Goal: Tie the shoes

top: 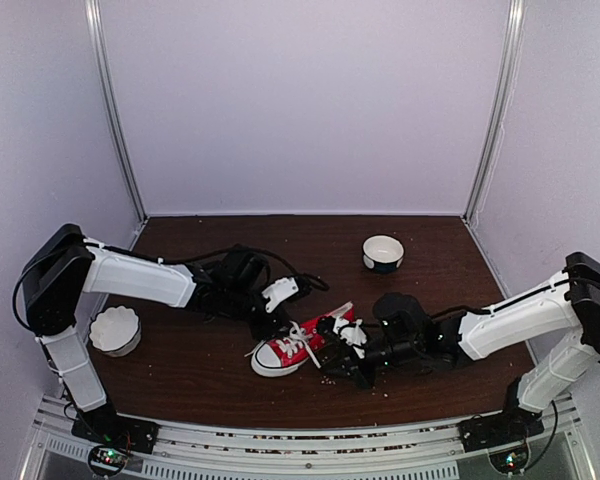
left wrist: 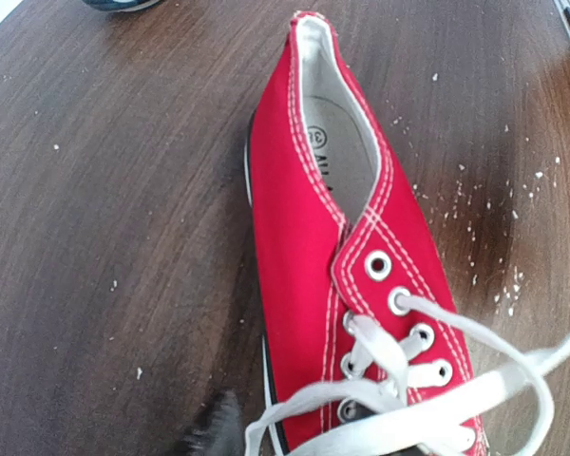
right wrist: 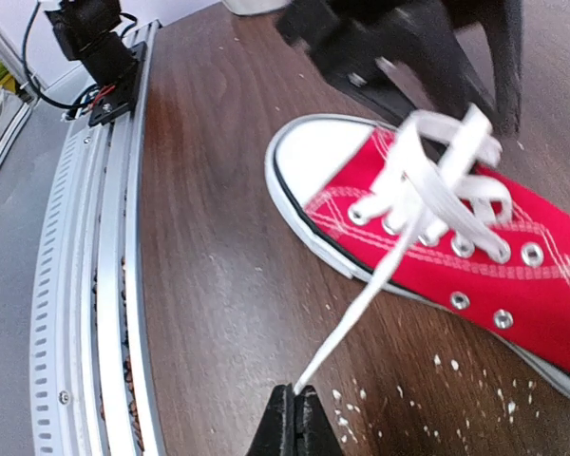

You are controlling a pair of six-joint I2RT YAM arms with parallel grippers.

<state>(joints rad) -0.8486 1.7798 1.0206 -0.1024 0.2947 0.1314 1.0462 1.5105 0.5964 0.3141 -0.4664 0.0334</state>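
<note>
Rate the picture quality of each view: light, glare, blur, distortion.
Top external: even, soft light, sneaker small and slightly fuzzy. Left wrist: sneaker sharp, pale glare on the table at right. Right wrist: lace crisp, rail bowed by the wide lens.

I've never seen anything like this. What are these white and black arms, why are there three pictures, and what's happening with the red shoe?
These are two robot arms bolted at the near edge of a table. Each arm ends in a two-finger gripper. The wide picture comes from a fixed camera above and behind them. The other two come from small cameras on each wrist.

On the table lie a red sneaker with loose white laces, a fluted white bowl on the left and another bowl further back.

The right gripper is pinched shut on the end of one lace, which stretches out from the sneaker. The left gripper hovers over the laces with its fingers apart. Whether it holds any is unclear.
</note>
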